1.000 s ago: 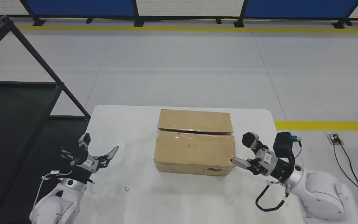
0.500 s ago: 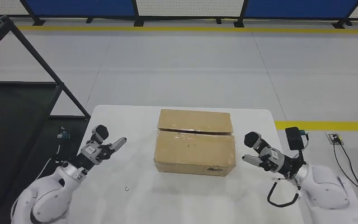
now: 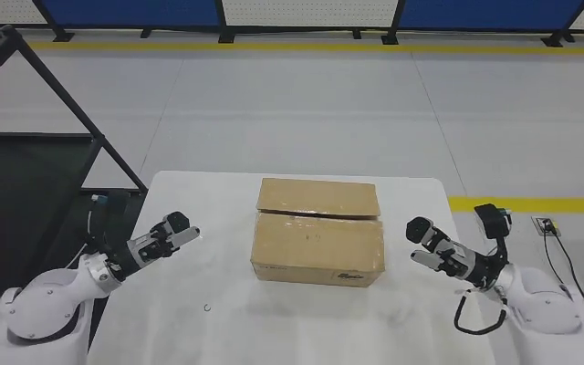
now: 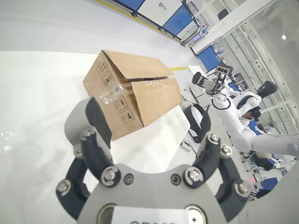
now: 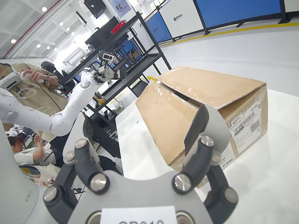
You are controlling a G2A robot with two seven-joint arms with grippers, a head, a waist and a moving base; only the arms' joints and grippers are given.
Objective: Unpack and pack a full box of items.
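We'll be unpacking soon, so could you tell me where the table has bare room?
Widest: the table between the box and the left gripper, down to the near edge, bar one tiny curled scrap. A narrower strip separates box and right gripper. Behind the box, only a sliver.

White table; black rack beside it; blue panels behind.

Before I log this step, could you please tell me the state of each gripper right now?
Left gripper: open, holding nothing.
Right gripper: open, holding nothing.
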